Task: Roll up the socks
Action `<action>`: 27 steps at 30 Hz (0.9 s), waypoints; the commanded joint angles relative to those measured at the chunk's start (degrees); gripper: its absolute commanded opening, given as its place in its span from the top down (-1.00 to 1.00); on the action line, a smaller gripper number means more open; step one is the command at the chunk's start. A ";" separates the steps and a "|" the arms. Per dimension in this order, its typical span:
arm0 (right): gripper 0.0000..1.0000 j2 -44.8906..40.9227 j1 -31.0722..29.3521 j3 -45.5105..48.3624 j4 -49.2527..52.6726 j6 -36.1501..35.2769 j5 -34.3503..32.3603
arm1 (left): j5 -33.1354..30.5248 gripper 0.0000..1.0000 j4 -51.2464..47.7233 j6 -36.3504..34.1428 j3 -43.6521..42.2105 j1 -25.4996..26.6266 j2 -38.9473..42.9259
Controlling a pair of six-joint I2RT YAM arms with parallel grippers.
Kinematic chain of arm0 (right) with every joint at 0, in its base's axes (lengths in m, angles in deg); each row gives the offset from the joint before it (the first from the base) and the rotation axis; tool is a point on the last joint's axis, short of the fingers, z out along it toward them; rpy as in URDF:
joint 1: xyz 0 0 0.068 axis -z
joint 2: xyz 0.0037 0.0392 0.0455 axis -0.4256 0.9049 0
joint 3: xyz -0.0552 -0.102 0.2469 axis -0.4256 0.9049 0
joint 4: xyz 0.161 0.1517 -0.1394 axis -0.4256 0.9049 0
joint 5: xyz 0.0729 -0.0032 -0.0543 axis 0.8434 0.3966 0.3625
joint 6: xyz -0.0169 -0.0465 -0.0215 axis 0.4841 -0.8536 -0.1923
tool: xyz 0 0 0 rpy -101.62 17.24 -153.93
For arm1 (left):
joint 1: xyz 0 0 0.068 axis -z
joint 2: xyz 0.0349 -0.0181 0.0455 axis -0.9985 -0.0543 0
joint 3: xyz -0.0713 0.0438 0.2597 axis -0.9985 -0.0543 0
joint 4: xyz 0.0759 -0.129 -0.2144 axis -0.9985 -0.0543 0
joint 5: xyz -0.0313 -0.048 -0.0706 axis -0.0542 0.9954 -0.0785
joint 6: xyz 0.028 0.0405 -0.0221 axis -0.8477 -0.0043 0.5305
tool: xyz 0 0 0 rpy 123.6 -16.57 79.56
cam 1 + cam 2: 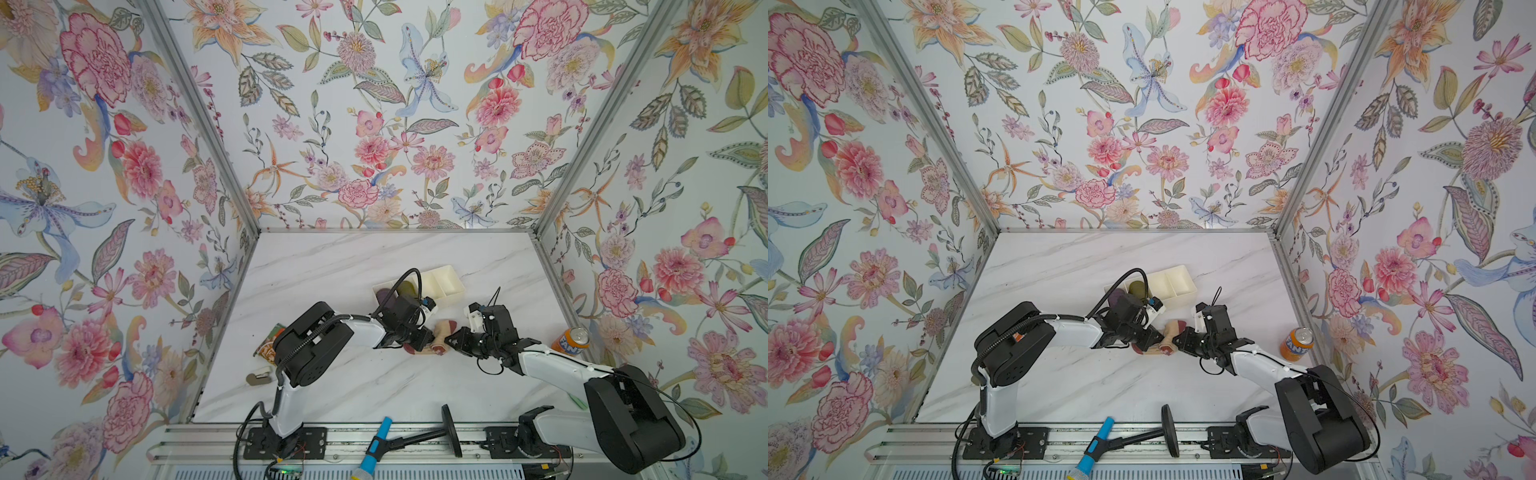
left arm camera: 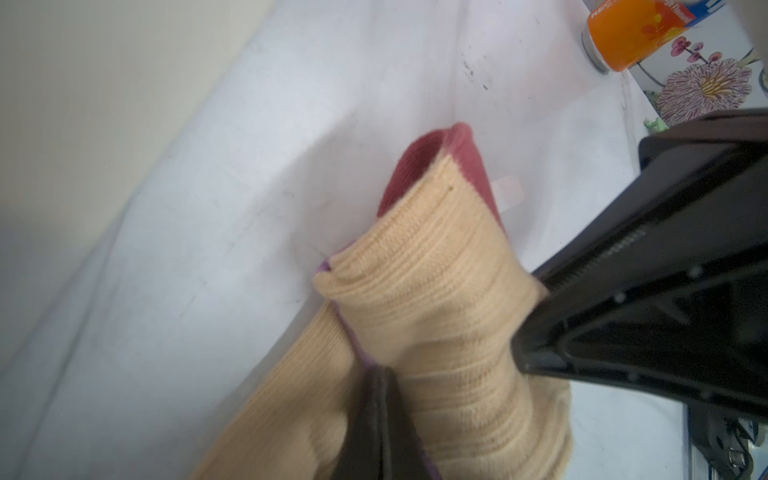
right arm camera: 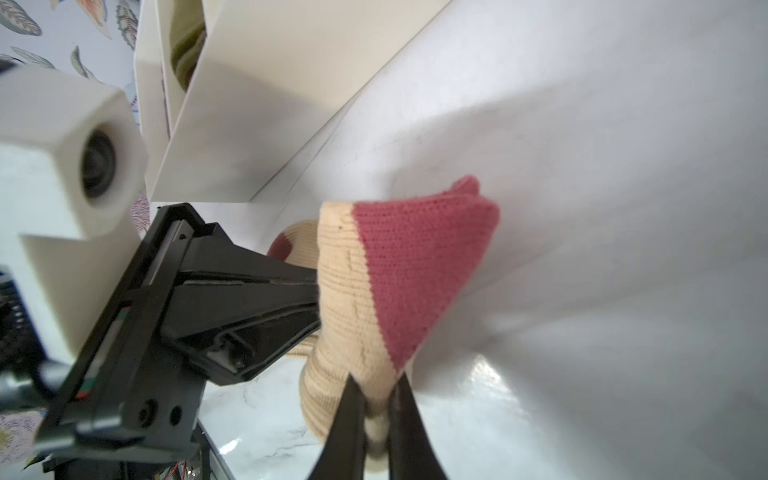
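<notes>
White marble-pattern tabletop (image 1: 332, 257). Near the middle: cream divided tray (image 1: 446, 273). Just on the near side of the tray, apart from it: socks (image 1: 442, 332), bunched. At the right edge: orange soda can (image 1: 571, 341), upright. At the left edge: snack packet (image 1: 268, 344). Closer to the near-left corner: small tan object (image 1: 257, 377), kind not discernible. Across the near edge: black disc (image 1: 452, 430) on a rod.

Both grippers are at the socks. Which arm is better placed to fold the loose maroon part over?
Right, most likely. The right gripper pinches the socks just beside the maroon part, which sticks out free. The left gripper is shut on the peach body further back, so it serves better as the anchor.
</notes>
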 commanded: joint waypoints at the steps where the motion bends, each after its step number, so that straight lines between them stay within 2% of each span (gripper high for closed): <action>1: 1.00 0.24 -0.15 -2.76 10.72 -5.59 -3.13 | -2.20 1.00 -7.49 0.63 -1.74 0.53 1.06; 16: 1.00 4.53 -2.48 -7.36 19.52 -12.77 -4.93 | -4.73 1.00 -7.50 0.36 -6.82 0.28 0.25; 22: 1.00 4.96 -2.04 -7.29 18.40 -12.37 -3.47 | -4.26 0.95 -5.82 1.19 -8.62 0.20 0.81; 27: 1.00 5.98 -2.13 -7.73 18.63 -12.36 -4.15 | -4.39 0.92 -6.25 1.44 -9.46 0.25 4.70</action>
